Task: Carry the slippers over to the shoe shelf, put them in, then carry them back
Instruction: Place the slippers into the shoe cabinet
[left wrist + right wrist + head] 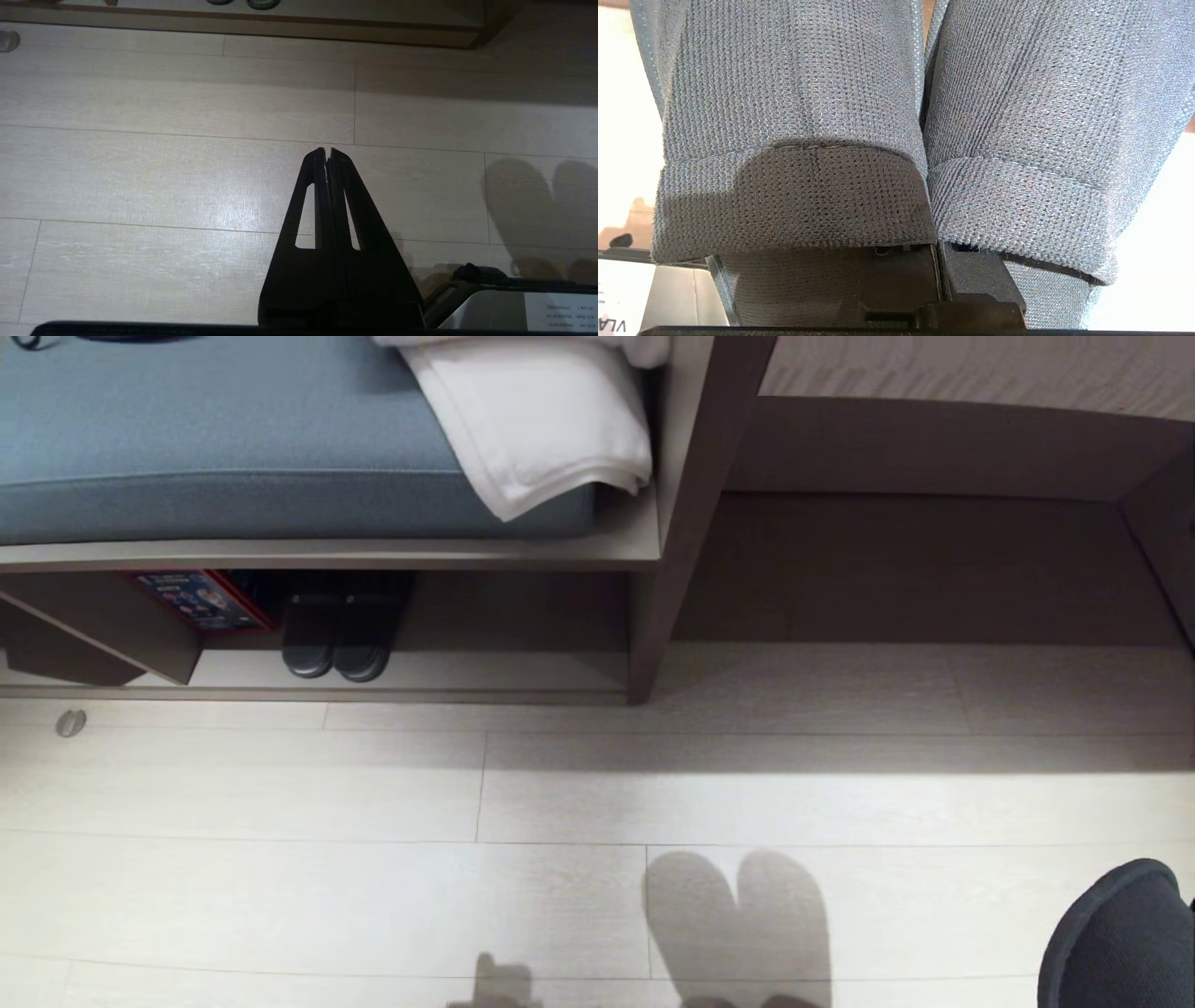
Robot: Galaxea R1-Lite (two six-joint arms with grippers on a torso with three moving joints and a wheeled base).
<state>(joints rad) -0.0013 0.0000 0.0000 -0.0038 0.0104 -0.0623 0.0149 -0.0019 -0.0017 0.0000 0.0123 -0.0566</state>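
The pale plank floor [373, 784] carries a small round metal disc [71, 722] at nine o'clock, while the shoe shelf [467, 674] at eleven o'clock holds a dark pair of slippers with grey tips [338, 639] beside a red-edged box [201, 600].

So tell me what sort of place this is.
Probably a hotel room or home entryway: a blue cushioned bench with folded white towels on it, a low shoe shelf beneath holding a dark pair of slippers, and pale wood-plank flooring.
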